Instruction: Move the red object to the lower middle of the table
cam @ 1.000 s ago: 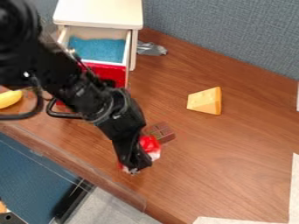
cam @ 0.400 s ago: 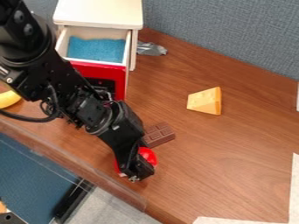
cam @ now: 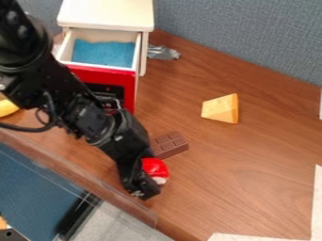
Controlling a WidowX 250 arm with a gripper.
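From my camera feed, the red-and-white object [cam: 155,168] lies on the wooden table [cam: 245,164], close against the right-hand side of the gripper [cam: 145,190] and a little above its tip in the view. The black claw partly covers it, so I can't tell how far open it is or whether it has hold of anything. The object looks roundish, red above with white at its lower right; I can't make out a clear long axis.

The lower middle of the table is right here, so I judge the next move is to make sure the claw has let go, then back away. The brown chocolate bar [cam: 170,144] is just beside the object on its upper side, and a sideways slip could nudge it. The table's near edge [cam: 94,175] runs close below the claw, so I'd avoid drifting down-left. The yellow cheese wedge [cam: 220,108] sits well apart at upper right, and the open drawer [cam: 104,70] is up behind the arm, both off my route.
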